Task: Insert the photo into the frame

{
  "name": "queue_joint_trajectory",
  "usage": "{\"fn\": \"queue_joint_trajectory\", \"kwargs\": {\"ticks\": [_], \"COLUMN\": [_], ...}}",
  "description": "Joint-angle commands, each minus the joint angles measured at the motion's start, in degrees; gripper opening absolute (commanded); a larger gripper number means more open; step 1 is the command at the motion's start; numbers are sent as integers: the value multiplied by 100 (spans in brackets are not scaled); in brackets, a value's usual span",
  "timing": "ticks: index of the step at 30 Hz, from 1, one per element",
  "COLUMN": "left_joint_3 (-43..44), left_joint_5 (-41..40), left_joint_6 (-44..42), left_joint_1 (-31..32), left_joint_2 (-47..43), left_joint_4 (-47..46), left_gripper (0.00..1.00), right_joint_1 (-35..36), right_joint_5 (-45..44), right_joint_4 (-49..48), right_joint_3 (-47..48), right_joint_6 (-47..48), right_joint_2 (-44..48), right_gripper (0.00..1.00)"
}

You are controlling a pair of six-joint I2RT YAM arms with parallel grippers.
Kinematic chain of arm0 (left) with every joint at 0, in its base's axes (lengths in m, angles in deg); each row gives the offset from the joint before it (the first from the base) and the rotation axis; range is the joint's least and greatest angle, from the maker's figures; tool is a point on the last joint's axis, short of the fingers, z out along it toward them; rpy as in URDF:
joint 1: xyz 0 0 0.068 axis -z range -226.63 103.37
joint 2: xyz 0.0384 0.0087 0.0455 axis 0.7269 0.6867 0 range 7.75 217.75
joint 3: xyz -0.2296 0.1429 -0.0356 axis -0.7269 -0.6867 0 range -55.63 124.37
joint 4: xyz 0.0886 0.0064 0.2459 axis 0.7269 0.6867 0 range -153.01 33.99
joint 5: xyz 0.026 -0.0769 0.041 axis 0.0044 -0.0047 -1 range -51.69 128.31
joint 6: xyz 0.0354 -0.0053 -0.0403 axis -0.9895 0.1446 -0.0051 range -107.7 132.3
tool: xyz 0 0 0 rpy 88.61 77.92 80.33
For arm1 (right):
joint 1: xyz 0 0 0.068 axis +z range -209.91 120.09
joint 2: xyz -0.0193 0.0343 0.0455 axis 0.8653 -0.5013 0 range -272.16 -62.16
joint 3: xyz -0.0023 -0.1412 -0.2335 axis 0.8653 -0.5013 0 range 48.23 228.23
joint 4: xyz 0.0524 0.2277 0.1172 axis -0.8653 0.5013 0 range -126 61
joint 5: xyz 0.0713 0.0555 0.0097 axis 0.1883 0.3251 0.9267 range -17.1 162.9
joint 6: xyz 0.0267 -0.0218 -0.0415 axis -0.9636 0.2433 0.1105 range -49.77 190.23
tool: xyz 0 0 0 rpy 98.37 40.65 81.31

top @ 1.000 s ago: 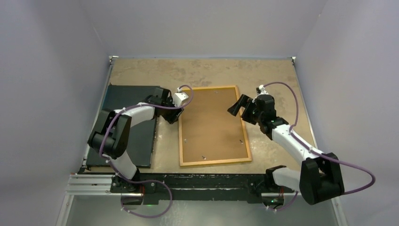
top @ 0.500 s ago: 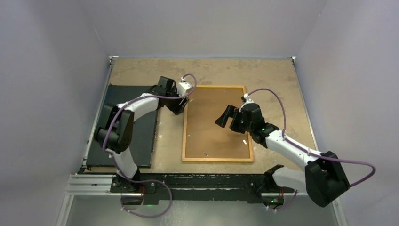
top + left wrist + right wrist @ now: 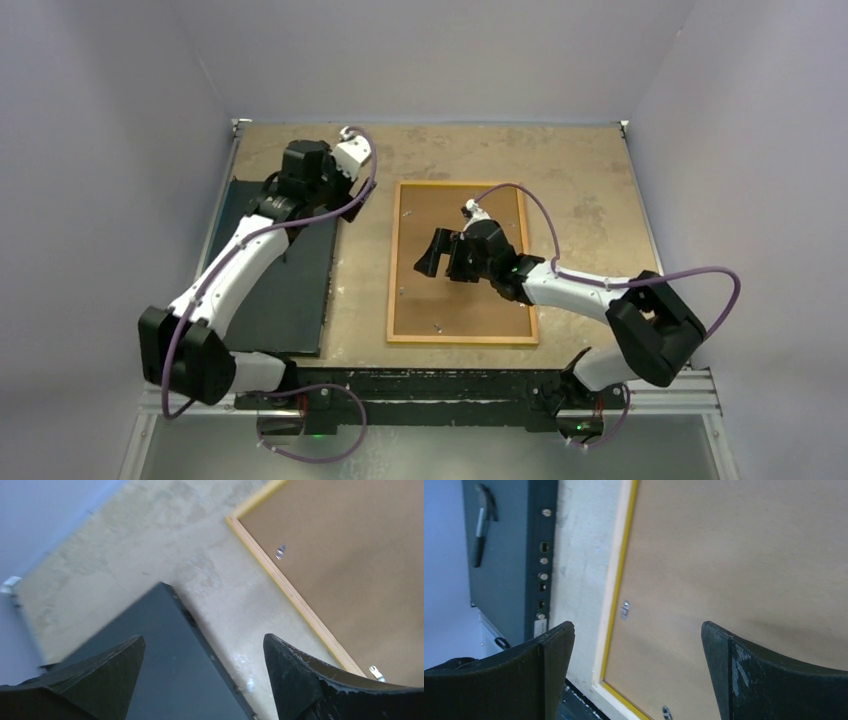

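Right gripper [image 3: 430,256] spread, empty, over the frame [image 3: 461,339]; its long axis runs away from bases. Left gripper [image 3: 300,180] also spread, off over black board [image 3: 300,290]. Left wrist: frame rightward. Right wrist: backing board [image 3: 734,555] directly below; photo unseen, probably underneath.

- The bench [image 3: 580,170] has a worn, blotchy tan top, scuffed pale in patches.
- A flat black board [image 3: 290,290] lies along the left side of it. The right wrist view shows a row of little screws and fittings [image 3: 543,575] down one edge, plus a grey handle-looking bit [image 3: 483,530] on its face.
- A plain brown backing board [image 3: 450,305] lies flat mid-bench, right of the black one, with a strip of bare bench between them.
- Small metal clips [image 3: 625,610] sit near the brown board's edges.
- Plain grey-lilac walls [image 3: 440,60] close in three sides.
- A silver rail [image 3: 190,390] runs along the near edge.
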Motion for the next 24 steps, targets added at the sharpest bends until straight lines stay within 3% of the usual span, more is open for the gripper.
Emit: {"fn": "queue_joint_trajectory", "kwargs": {"ticks": [1,13,17,24], "left_joint_3": [-124,-551,-725,-1267], "left_joint_5": [565,2035,2407,2858], "left_joint_6": [676,1093,1131,1017], "left_joint_1": [-7,-11,-7,17], "left_joint_2": [901,1841,2001,1903], "left_joint_4": [740,212,86,-175], "left_gripper": [82,70,62,59], "right_joint_1": [252,1190,1284,1319], "right_joint_5": [55,-173,-133,-21], "right_joint_4": [-1027,-1724,-1837,-1963], "right_joint_3": [81,200,141,119], "right_joint_6": [-252,-413,-410,-364], "right_joint_2": [-177,-940,-1000,-1081], "right_gripper": [99,89,87,84]}}
